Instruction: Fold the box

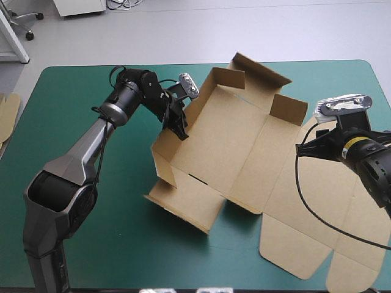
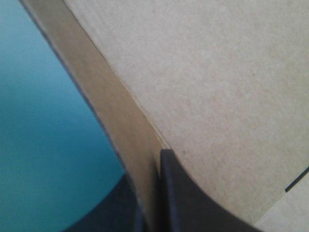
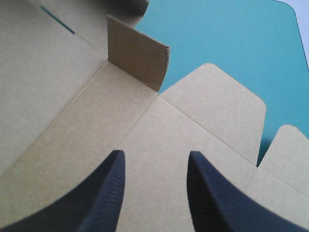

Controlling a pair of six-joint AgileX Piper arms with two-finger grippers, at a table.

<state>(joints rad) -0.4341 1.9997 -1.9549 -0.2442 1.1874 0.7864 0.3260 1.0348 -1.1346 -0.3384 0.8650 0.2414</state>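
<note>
the table with the teal-green cover (image 1: 91, 232) takes nearly all of the high view. on it lies the box (image 1: 232, 146), a big cut sheet of brown board, from the middle of the table to its right side. the sheet is only partly formed: the part toward the far edge has some walls raised, and the part toward the near right corner, the lid panel (image 1: 317, 226), lies flat with its rounded flaps spread.

the left arm comes from the near left and reaches to the left side wall (image 1: 164, 146) of the box, which stands up. the left gripper (image 1: 181, 129) is clamped on this wall near its middle; in the left wrist view the edge of the board passes between the two black fingers, one on each face.

the right gripper (image 3: 155, 154) is over the flat board at the right side, its fingers spread apart and holding nothing. ahead of it a small flap (image 3: 137, 58) stands upright.

a piece of spare board (image 1: 9, 113) shows at the table's left edge.
</note>
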